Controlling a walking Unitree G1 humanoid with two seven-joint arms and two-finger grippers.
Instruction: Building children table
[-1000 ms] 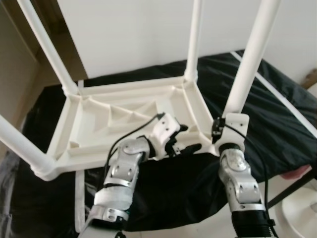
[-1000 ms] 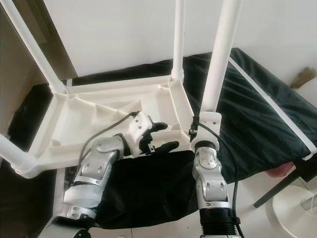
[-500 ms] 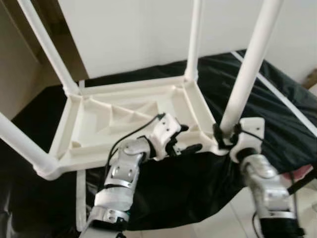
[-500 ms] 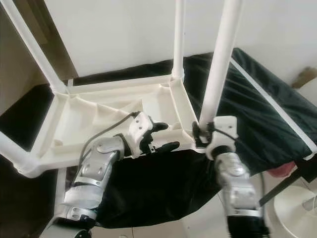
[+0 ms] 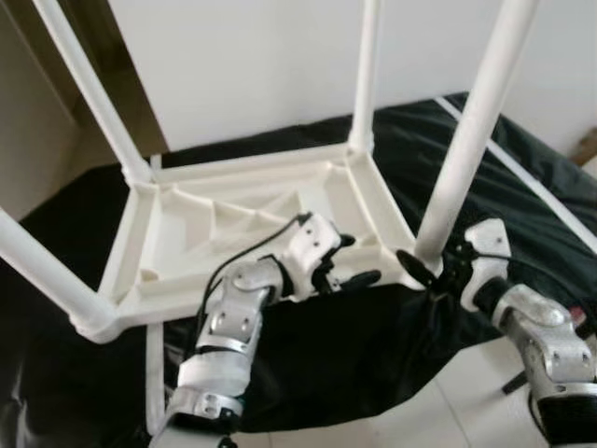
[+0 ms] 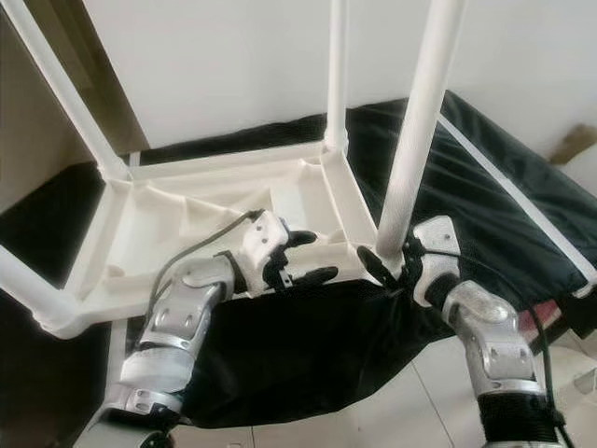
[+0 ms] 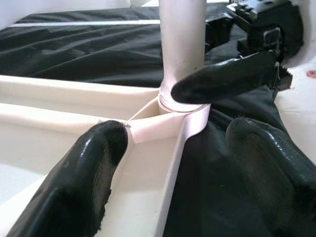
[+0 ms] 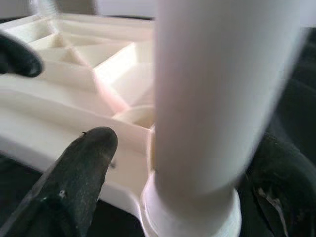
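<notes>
The right gripper (image 5: 431,271) has its two black fingers spread around the base of the near-right white plastic tube leg (image 5: 466,149), one finger on each side where the leg meets its corner socket. The left gripper (image 5: 353,261) is spread across the near rim of the upturned white plastic children's table top (image 5: 233,233), one finger inside the ribbed tray, one outside. The table lies upside down on a black crinkled sheet (image 5: 522,215), four legs pointing up, before a white wall (image 5: 252,65).
</notes>
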